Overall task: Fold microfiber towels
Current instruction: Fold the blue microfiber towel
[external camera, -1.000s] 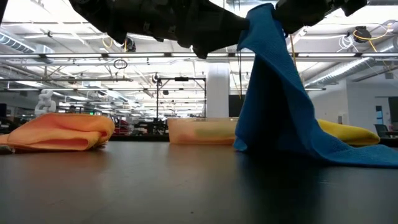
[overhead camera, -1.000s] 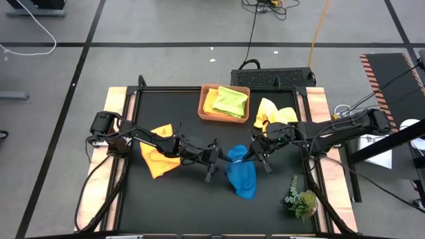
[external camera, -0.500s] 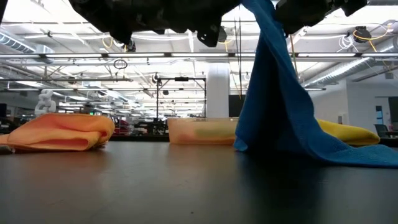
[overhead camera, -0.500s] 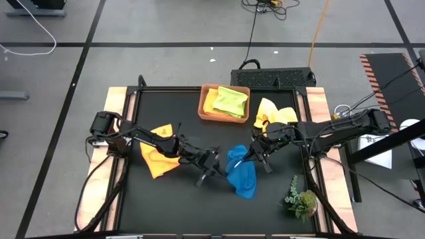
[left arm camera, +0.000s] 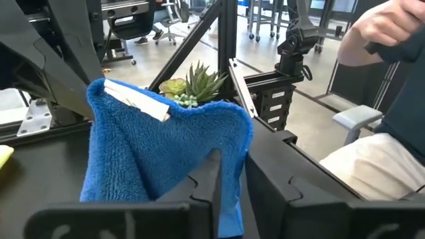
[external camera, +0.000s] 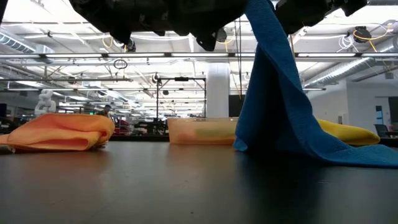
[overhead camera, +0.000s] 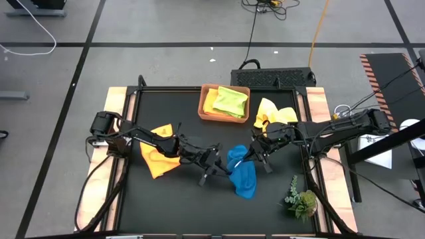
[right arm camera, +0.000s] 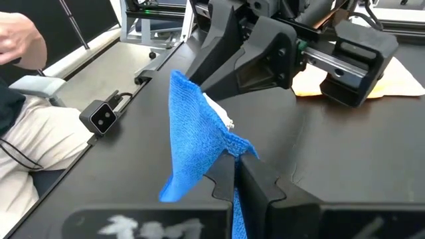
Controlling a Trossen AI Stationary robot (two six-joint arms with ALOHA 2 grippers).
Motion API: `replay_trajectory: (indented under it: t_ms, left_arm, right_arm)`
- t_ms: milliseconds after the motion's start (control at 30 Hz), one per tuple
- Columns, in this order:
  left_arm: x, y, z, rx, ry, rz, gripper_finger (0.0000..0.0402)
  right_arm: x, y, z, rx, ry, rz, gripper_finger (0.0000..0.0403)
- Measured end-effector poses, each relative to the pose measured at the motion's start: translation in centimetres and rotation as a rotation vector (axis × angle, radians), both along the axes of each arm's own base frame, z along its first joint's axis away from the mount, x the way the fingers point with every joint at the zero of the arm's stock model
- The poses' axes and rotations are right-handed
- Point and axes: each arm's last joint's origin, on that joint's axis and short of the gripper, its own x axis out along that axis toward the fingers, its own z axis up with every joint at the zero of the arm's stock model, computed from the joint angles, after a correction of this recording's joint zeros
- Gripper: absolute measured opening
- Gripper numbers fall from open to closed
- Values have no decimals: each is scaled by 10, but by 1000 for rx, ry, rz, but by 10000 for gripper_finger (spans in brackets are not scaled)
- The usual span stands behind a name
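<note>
Black worktop [overhead camera: 166, 192]: lime green towel [overhead camera: 231, 101] folded in tray [overhead camera: 206, 113]. Blue towel [overhead camera: 241, 174] mid-worktop, lifted, clamped by right pincer [overhead camera: 251, 154], left pincer [overhead camera: 224, 167] open. Orange towel [overhead camera: 158, 156], yellow towel [overhead camera: 273, 113] unfolded.

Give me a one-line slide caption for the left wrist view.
Left gripper open around the hanging blue towel's edge, plant sprig behind it.
</note>
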Motion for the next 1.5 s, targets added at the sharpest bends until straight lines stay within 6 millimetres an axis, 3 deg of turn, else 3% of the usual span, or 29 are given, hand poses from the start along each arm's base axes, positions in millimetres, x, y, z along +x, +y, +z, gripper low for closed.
replay_trajectory:
  t_ms: [300,500,700,933,1167,1500]
  left_arm:
    - [0,0,0,-45,25,9,136]
    - [0,2,-4,-64,80,95,148]
    - [0,6,-9,-34,130,233,111]
    - [1,8,-9,12,111,273,11]
    - [-3,9,-10,39,158,272,4]
    - [-42,20,36,117,269,456,3]
  right_arm:
    - [0,-2,0,-14,-2,-31,0]
    - [1,-7,0,-10,-4,-61,0]
    - [2,-13,0,-1,3,-137,0]
    - [2,-13,0,17,10,-145,0]
    - [2,-13,0,23,13,-148,0]
    - [3,-13,2,-14,-17,-138,5]
